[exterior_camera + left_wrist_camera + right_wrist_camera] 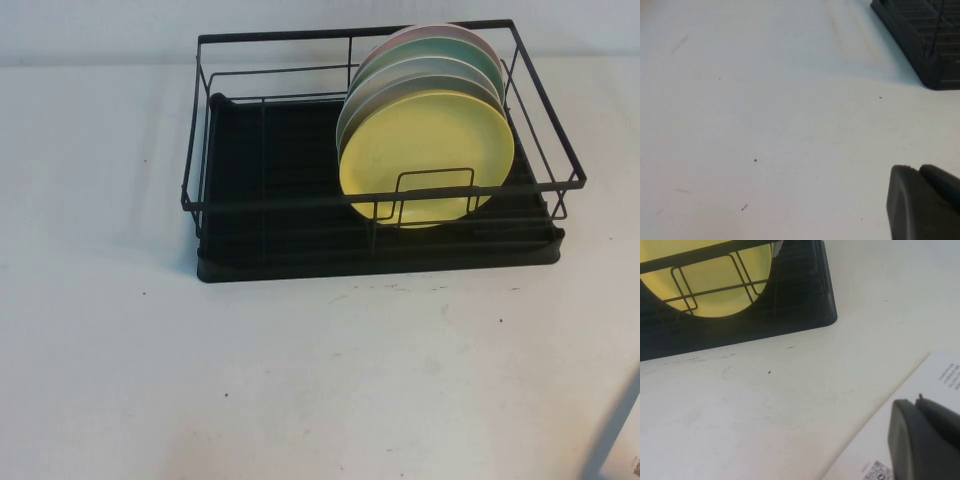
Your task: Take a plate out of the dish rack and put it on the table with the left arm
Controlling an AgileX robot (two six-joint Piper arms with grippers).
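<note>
The pale yellow plate stands on edge at the front of a row of plates in the right half of the black dish rack, behind a small wire loop. It also shows in the right wrist view through the rack's wires. Neither arm shows in the high view. My left gripper is shut and empty, low over the white table, with the rack's corner some way off. My right gripper is shut and empty over a printed sheet.
Behind the yellow plate stand a grey plate, a green plate and a pink plate. The rack's left half holds nothing. A white printed sheet lies at the table's near right. Bare table lies before the rack.
</note>
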